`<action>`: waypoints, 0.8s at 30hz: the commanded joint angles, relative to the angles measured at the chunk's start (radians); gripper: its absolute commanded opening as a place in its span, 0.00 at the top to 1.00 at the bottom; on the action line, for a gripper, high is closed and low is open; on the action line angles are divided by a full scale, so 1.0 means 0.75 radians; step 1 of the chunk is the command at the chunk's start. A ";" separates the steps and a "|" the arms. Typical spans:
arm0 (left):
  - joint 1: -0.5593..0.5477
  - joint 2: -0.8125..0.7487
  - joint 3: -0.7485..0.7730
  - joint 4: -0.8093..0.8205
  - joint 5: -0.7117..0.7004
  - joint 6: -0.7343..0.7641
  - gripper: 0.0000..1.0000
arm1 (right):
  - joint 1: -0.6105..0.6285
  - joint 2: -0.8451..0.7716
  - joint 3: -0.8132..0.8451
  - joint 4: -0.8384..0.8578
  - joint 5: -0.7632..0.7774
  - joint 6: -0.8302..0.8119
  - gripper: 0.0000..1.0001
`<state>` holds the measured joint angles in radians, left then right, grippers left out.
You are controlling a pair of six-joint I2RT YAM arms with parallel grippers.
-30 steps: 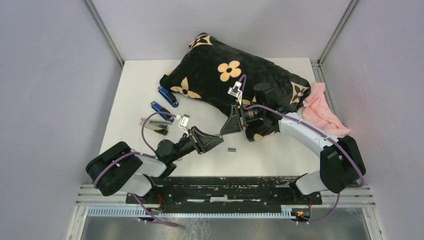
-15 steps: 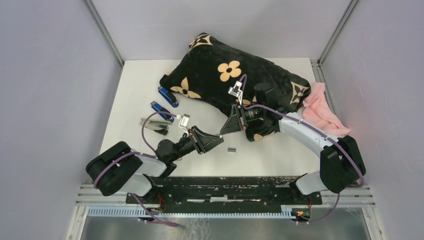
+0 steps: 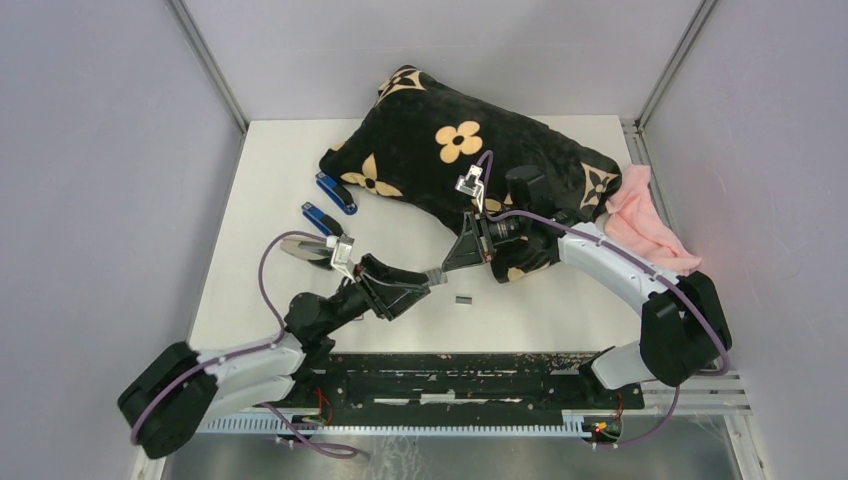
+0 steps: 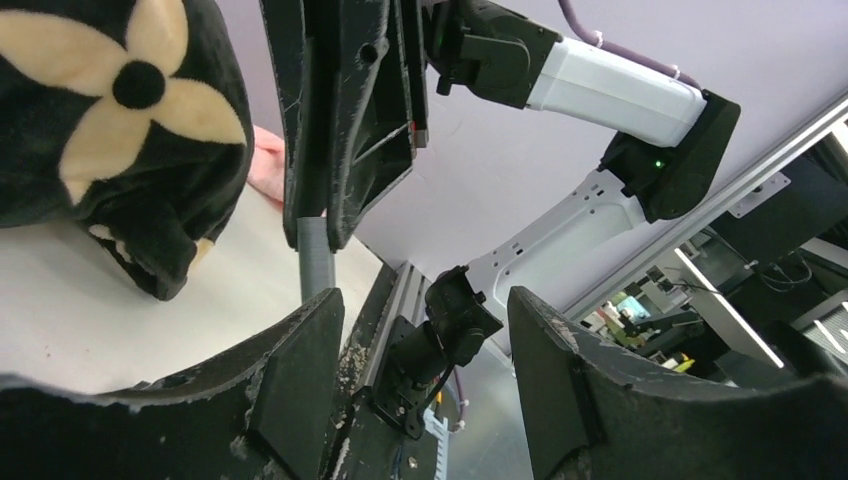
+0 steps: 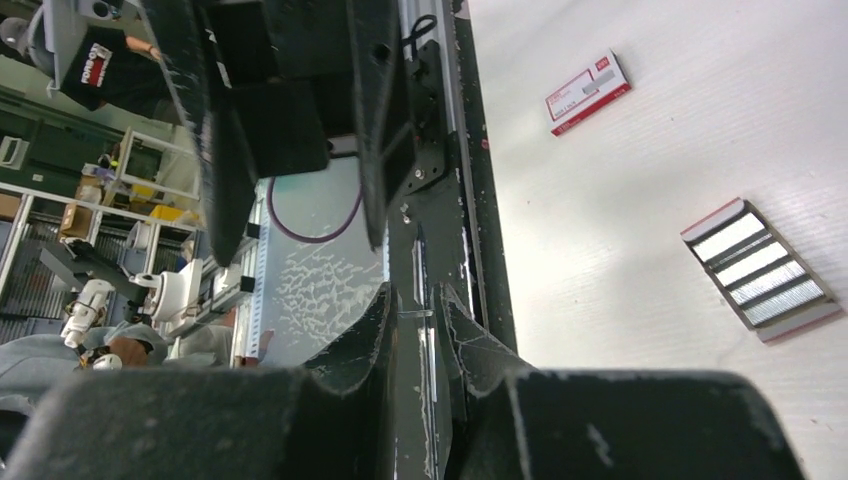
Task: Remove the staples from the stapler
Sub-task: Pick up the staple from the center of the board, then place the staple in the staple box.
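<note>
My right gripper (image 3: 441, 271) hangs over the middle of the table, shut on a short grey strip of staples (image 4: 318, 262). That strip pokes down from its fingertips in the left wrist view. In the right wrist view it is a thin silvery sliver (image 5: 415, 313) between the nearly closed fingers of my right gripper (image 5: 415, 295). My left gripper (image 3: 421, 284) sits just beside and below the right one. This left gripper (image 4: 425, 300) is open, with nothing between its fingers. A stapler (image 3: 303, 248) lies opened at the left, its silver rail showing.
Two blue staplers (image 3: 337, 193) (image 3: 323, 219) lie left of a black flowered cushion (image 3: 455, 150). A pink cloth (image 3: 645, 220) is at the right. On the table are a small dark piece (image 3: 463, 300), a white-and-red box (image 5: 587, 92) and a tray of staple strips (image 5: 757, 270).
My left gripper has gone from shut to open, and the left arm's elbow has swung down and to the left. The right arm holds still, its fingers closed a little more.
</note>
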<state>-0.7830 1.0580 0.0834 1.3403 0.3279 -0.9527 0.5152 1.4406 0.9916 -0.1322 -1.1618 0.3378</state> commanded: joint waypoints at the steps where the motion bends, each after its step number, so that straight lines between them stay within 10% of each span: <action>1: -0.002 -0.343 0.004 -0.550 -0.110 0.202 0.32 | 0.000 -0.023 0.097 -0.132 0.069 -0.149 0.86; 10: -0.002 -0.938 0.130 -1.642 -0.497 0.351 0.30 | 0.072 0.003 0.171 -0.379 0.309 -0.343 0.86; 24: -0.003 -0.837 0.447 -1.994 -0.656 0.479 0.28 | 0.357 0.203 0.386 -0.796 0.786 -0.528 0.85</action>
<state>-0.7830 0.4114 0.2703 -0.1001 -0.1390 -0.6804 0.7521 1.5700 1.1961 -0.6182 -0.6914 -0.0128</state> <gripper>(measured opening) 0.722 0.188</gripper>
